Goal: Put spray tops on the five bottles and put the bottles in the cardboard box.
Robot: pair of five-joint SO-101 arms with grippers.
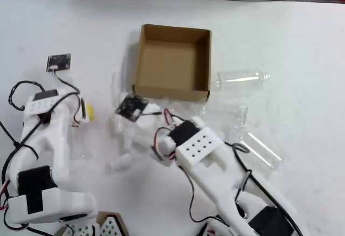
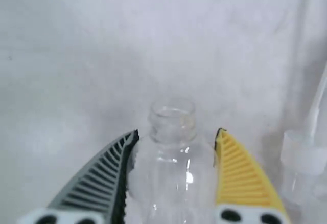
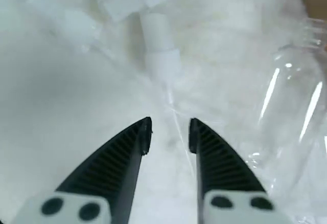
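Left gripper clamps an uncapped bottle; right gripper hangs parted behind a spray top.

At the 9 o'clock side of the table (image 1: 302, 42), the left gripper (image 2: 176, 137) presses its grey and yellow fingers on the shoulders of a clear bottle (image 2: 172, 121) whose neck is open, with no top on it. Near the centre, the right gripper (image 3: 169, 132) has its black jaws a little apart. A white spray top (image 3: 159, 50) lies just ahead of them, its thin tube running toward the gap. The cardboard box (image 1: 170, 91) sits at about 1 o'clock of that gripper. A second bottle (image 1: 242, 78) lies at the box's 3 o'clock, just beside its wall, and further clear bottles (image 1: 261, 150) lie toward 5 o'clock.
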